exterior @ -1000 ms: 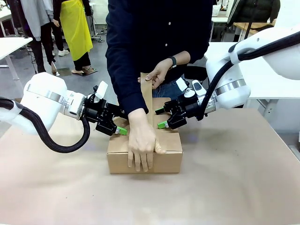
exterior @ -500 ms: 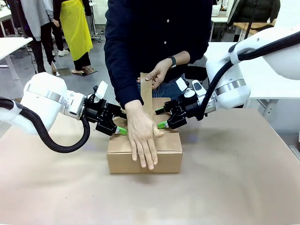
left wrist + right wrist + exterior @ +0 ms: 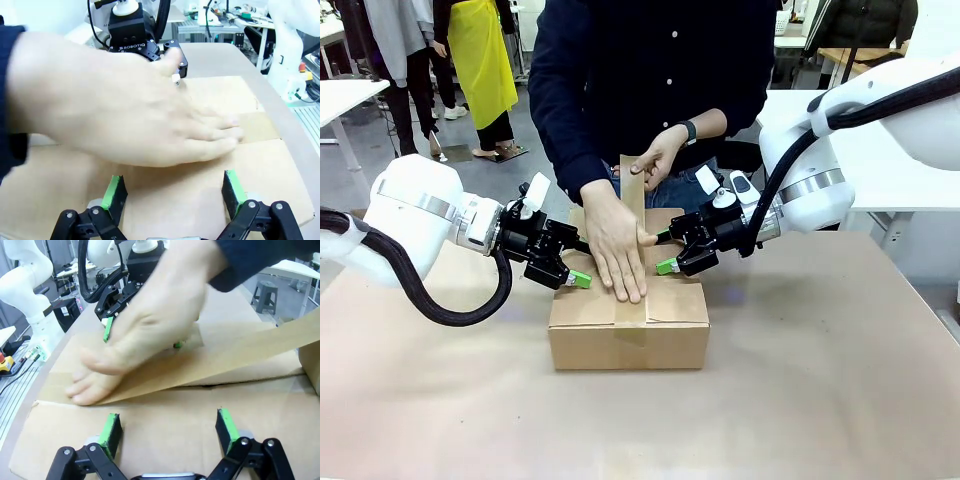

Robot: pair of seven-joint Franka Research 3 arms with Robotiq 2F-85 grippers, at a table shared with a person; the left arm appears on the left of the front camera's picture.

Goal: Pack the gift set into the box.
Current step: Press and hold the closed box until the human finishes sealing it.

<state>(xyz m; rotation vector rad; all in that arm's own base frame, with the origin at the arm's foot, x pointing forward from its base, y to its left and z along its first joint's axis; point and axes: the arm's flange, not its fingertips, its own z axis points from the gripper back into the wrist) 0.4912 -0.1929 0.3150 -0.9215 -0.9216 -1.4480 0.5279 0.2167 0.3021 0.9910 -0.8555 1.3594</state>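
Note:
The box point(image 3: 670, 335) stands shut in the middle of the table, and the gift set is hidden. A person's hand point(image 3: 617, 250) presses a strip of brown tape point(image 3: 632, 190) along the top seam. The other hand point(image 3: 660, 158) holds the strip up behind the box. My left gripper point(image 3: 578, 270) is open, its pads resting on the box top point(image 3: 265, 170) at the left. My right gripper point(image 3: 665, 252) is open on the top at the right. The left wrist view shows my own left gripper point(image 3: 172, 192) open over cardboard. My right gripper point(image 3: 167, 432) is open likewise, with the tape point(image 3: 240, 352) ahead.
Brown paper covers the table point(image 3: 820, 400), with free room in front of and beside the box. The person stands close at the far edge. White tables point(image 3: 340, 95) and other people stand farther off.
The person's hand has slid from the box's front edge back along the tape toward the far side. Neither arm has moved.

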